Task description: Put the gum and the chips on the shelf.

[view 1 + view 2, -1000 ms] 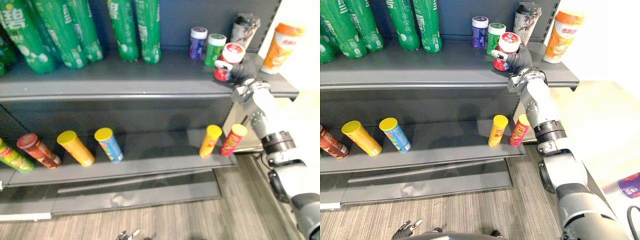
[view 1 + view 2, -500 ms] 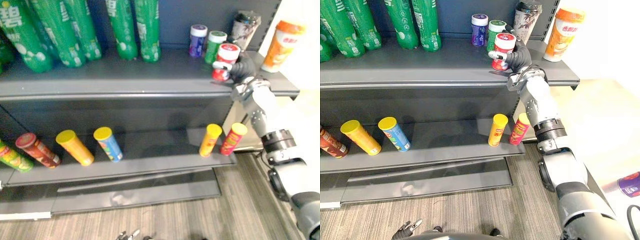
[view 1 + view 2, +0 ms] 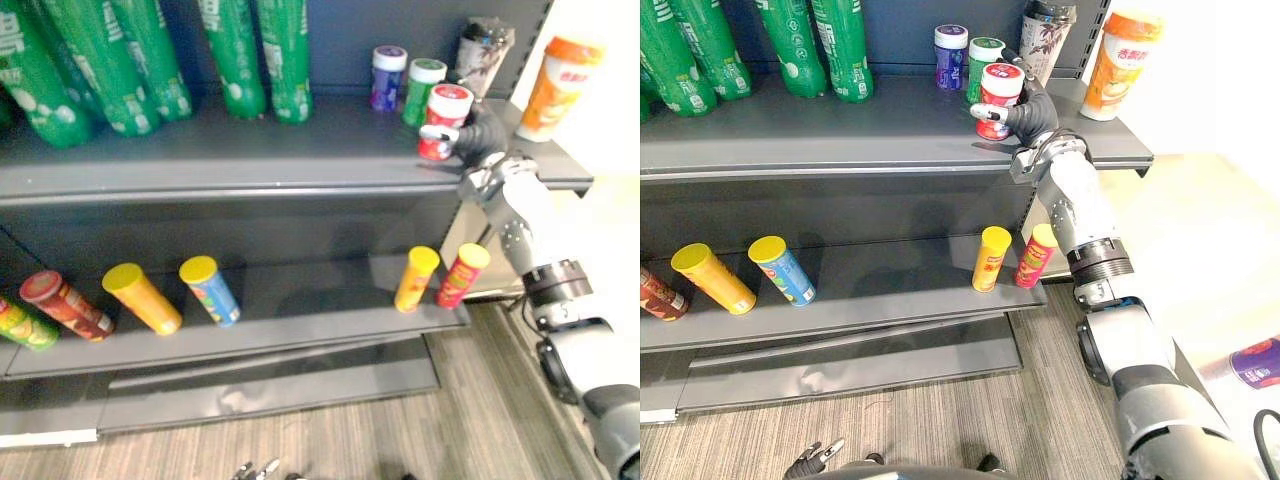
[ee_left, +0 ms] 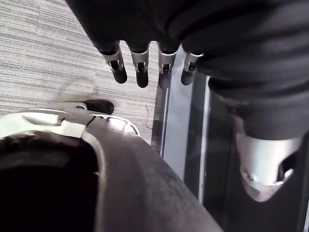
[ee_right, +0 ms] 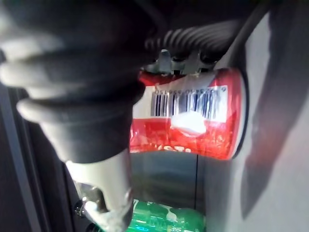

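A red gum jar (image 3: 440, 120) with a white lid is over the top shelf (image 3: 250, 150) near its right end, tilted a little. My right hand (image 3: 1037, 112) is open around it, fingers behind the jar and thumb in front. In the right wrist view the red gum jar (image 5: 193, 121) has its base close to the shelf surface; I cannot tell if it touches. A purple gum jar (image 3: 385, 78) and a green one (image 3: 423, 85) stand just behind. Several chips cans lie on the lower shelf, among them a yellow one (image 3: 416, 280) and a red one (image 3: 460, 275). My left hand (image 4: 140, 67) hangs open above the floor.
Green bottles (image 3: 230, 55) stand along the back of the top shelf. A dark cup (image 3: 482, 55) and an orange cup (image 3: 560, 88) stand at its right end. More cans, yellow (image 3: 142, 298) and blue (image 3: 210, 290), lie at the lower shelf's left.
My right hand has carried the red gum jar a little further left over the shelf, in front of the green jar, and has opened. The view has shifted slightly.
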`<state>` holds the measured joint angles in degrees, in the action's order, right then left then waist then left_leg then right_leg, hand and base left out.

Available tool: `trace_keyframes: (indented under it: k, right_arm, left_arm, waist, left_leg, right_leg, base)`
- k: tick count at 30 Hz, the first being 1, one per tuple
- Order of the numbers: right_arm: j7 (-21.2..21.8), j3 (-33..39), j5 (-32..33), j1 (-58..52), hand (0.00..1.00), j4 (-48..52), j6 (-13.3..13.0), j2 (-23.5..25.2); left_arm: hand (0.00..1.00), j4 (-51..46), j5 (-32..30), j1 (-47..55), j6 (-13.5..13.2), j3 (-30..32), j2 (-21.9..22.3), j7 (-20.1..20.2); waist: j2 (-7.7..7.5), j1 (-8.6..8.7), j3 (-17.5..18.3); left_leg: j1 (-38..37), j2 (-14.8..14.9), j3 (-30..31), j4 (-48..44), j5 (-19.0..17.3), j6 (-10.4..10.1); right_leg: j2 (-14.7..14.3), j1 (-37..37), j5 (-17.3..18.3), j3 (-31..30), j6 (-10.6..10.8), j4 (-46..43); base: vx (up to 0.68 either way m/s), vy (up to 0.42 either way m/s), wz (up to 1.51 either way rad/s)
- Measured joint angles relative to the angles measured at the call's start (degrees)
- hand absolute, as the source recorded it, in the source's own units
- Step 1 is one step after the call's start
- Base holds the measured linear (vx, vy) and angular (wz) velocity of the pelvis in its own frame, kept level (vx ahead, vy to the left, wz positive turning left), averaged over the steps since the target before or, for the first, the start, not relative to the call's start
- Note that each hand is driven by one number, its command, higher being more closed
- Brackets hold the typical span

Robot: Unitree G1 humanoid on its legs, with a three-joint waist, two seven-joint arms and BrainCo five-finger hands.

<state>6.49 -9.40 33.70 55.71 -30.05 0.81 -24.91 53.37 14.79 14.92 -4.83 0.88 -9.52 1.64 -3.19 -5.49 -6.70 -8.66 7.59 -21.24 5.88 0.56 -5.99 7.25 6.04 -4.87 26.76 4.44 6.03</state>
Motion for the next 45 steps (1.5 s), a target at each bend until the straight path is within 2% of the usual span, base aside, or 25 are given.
trace_keyframes:
  k: [3, 8, 10, 16, 21, 26, 30, 32, 35, 44, 45]
  right_arm:
    - [0.2, 0.0, -0.2, -0.5, 0.00, 0.3, 0.0, -0.6]
    - [0.6, 0.0, -5.9, -1.5, 0.00, 0.4, -0.3, -3.8]
    - [1.4, 0.0, -8.8, -1.9, 0.00, 0.4, -1.2, -4.8]
    - [2.9, 0.0, -9.1, -3.6, 0.00, 0.4, -2.9, -9.6]
    - [4.8, 0.0, -9.1, -4.9, 0.00, 1.0, -4.1, -11.2]
    - [6.4, 0.1, -9.0, -8.7, 0.00, 7.5, -4.8, -12.9]
    - [7.8, 0.2, -9.0, -11.4, 0.00, 12.7, -4.9, -13.9]
    - [8.4, 0.8, -9.0, -13.5, 0.00, 15.2, -4.8, -15.0]
    - [9.0, 3.3, -9.0, -16.5, 0.00, 19.4, -4.7, -15.3]
    - [9.0, 12.8, -8.4, -31.1, 0.00, 36.3, -3.8, -15.8]
    - [9.1, 14.3, -8.4, -34.1, 0.00, 38.6, -3.7, -15.7]
  left_arm:
    - [0.00, 0.0, -0.3, 0.0, 0.0, -0.4, -0.2, 0.0]
    - [0.00, 0.0, -0.3, 0.0, 0.0, -0.5, -0.2, 0.0]
    - [0.00, 0.0, -0.3, 0.0, 0.0, -0.5, -0.2, 0.0]
    - [0.00, 0.0, -0.3, 0.1, 0.0, -0.6, -0.3, 0.1]
    - [0.00, 0.0, -1.6, 0.1, -0.1, -0.5, -0.3, 0.4]
    - [0.00, 0.2, -2.2, 0.1, -0.1, -0.5, -0.4, 1.0]
    - [0.00, 0.4, -2.4, 0.5, -0.1, -0.5, -0.5, 1.1]
    - [0.00, 0.6, -2.5, 0.4, -0.2, -0.5, -0.5, 1.1]
    - [0.00, 1.4, -2.5, 0.5, -0.6, -0.4, -0.5, 1.1]
    - [0.00, 3.2, -2.5, 0.9, -2.2, 0.7, -0.3, 1.0]
    - [0.00, 3.2, -2.5, 1.0, -2.2, 0.8, -0.3, 0.9]
  waist:
    - [0.00, 0.12, 0.0]
    - [0.00, 0.25, 0.0]
    - [0.00, 0.24, 0.0]
    - [0.00, 0.54, 0.0]
    - [0.00, 0.92, 0.0]
    - [-0.02, 0.91, 0.0]
    - [-0.04, 2.36, 0.1]
    - [-0.06, 2.44, 0.1]
    - [-0.03, 3.57, 0.1]
    - [-0.40, 4.68, 2.5]
    - [-0.49, 5.21, 2.6]
  left_leg:
    - [-0.4, 0.0, -0.3, 0.0, -0.2, 0.0]
    - [-0.4, 0.0, -0.7, 0.0, -0.4, -0.1]
    - [-0.4, 0.0, -1.2, 0.0, -0.4, -0.2]
    - [-0.5, -0.1, -1.7, 0.0, -0.6, -0.3]
    - [-0.5, 0.0, -1.9, 0.0, -0.6, -0.4]
    - [-0.3, 0.2, -3.3, -0.1, -0.7, -0.4]
    - [-0.1, 0.4, -4.4, -0.3, -0.7, -0.4]
    - [-0.3, 0.6, -4.9, -0.4, -0.7, -0.4]
    - [-0.4, 0.9, -5.0, -0.4, -0.7, -0.4]
    - [-0.5, 1.3, -8.0, -0.2, -0.9, -0.7]
    - [-0.4, 1.3, -8.0, -0.1, -0.9, -0.7]
  right_leg:
    - [0.0, 0.0, 0.0, -0.6, 0.0, 0.0]
    - [-0.1, -0.1, 0.0, -0.8, 0.0, 0.0]
    - [-0.1, -0.4, 0.0, -1.3, 0.0, 0.0]
    - [-0.1, -0.9, -0.1, -2.1, 0.1, 0.0]
    - [-0.2, -1.1, -0.1, -2.3, 0.1, 0.0]
    - [-0.4, -2.1, -0.5, -3.7, 0.2, 0.0]
    - [-0.8, -2.9, -0.8, -4.8, 0.0, 0.0]
    - [-0.9, -3.0, -0.8, -5.3, -0.1, 0.0]
    - [-1.2, -3.0, -0.9, -5.5, -0.2, 0.0]
    - [-1.7, -4.7, -1.3, -8.4, -0.5, 0.0]
    - [-1.7, -4.8, -1.3, -8.5, -0.5, 0.0]
  base:
    - [0.01, 0.014, -0.11]
    - [0.01, 0.007, -0.03]
    - [0.01, 0.006, -0.11]
    - [0.01, 0.004, -0.06]
    - [0.00, 0.000, 0.00]
    - [0.00, -0.001, -0.13]
    - [0.00, -0.010, -0.14]
    - [0.00, -0.014, -0.14]
    - [-0.01, -0.016, -0.05]
    - [-0.01, -0.010, -0.16]
    - [-0.01, -0.008, -0.07]
